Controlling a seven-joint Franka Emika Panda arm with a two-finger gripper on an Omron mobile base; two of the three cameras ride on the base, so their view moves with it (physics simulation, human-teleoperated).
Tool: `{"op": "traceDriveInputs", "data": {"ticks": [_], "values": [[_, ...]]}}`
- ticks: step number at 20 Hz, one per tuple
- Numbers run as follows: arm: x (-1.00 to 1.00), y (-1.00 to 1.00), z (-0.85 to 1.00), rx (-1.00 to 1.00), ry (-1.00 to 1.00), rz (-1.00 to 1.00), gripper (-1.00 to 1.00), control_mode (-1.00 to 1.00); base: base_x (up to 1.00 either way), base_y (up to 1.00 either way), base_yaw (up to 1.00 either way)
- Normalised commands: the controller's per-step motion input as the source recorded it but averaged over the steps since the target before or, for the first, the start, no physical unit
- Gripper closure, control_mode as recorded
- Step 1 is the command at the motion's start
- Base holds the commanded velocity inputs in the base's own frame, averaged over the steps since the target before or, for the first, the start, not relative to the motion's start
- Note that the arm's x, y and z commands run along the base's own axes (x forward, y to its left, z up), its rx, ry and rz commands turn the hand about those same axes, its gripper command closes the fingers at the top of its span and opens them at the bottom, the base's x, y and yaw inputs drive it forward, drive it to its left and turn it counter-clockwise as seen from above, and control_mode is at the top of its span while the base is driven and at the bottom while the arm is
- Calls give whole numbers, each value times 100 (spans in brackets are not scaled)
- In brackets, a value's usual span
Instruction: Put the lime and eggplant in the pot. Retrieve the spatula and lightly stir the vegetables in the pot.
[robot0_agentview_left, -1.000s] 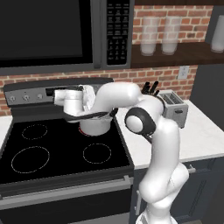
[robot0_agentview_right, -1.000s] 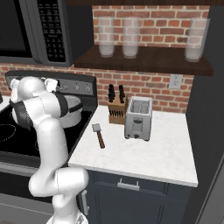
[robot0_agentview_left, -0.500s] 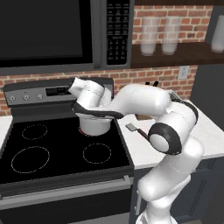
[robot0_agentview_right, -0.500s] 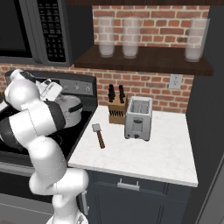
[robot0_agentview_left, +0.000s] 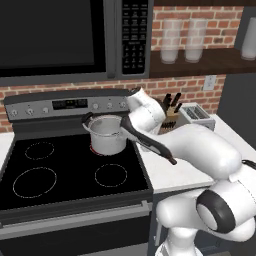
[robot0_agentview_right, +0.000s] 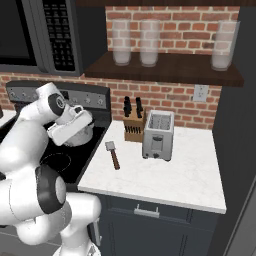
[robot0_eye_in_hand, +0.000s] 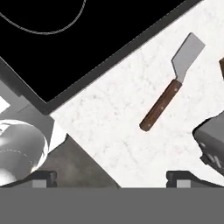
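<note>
The steel pot (robot0_agentview_left: 106, 135) stands on the stove's back right burner; I cannot see its contents, so the lime and eggplant are hidden. The spatula (robot0_agentview_right: 113, 154), with a grey blade and brown handle, lies flat on the white counter just right of the stove. In the hand view the spatula (robot0_eye_in_hand: 170, 89) lies diagonally, up and to the right of my gripper (robot0_eye_in_hand: 111, 178). The gripper is open wide, with nothing between its fingertips (robot0_eye_in_hand: 43, 177). My hand (robot0_agentview_right: 70, 126) hangs by the pot's right side, above the stove's right edge.
A silver toaster (robot0_agentview_right: 157, 135) and a knife block (robot0_agentview_right: 133, 125) stand at the back of the counter (robot0_agentview_right: 170, 175), behind the spatula. The black stove top (robot0_agentview_left: 50, 170) lies left of it, with a microwave above.
My hand has swung from above the pot to the right, toward the counter edge. The gripper has stayed open. The pot and spatula have not moved.
</note>
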Motion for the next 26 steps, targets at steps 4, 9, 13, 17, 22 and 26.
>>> {"op": "traceDriveInputs", "data": {"ticks": [4, 9, 13, 17, 22, 26], "values": [[2, -92, -47, 24, 0, -27, -100, -100, 0, 0, 0], [36, -77, -53, 17, 0, -32, -100, -100, 0, 0, 0], [92, -36, -50, 10, 11, -35, -100, -100, 0, 0, 0], [93, -1, -44, 3, 14, -21, -100, -100, 0, 0, 0], [47, 0, -36, 0, 5, -7, -100, -100, 0, 0, 0], [15, -4, -41, 0, 5, -5, -100, -100, 0, 0, 0]]}}
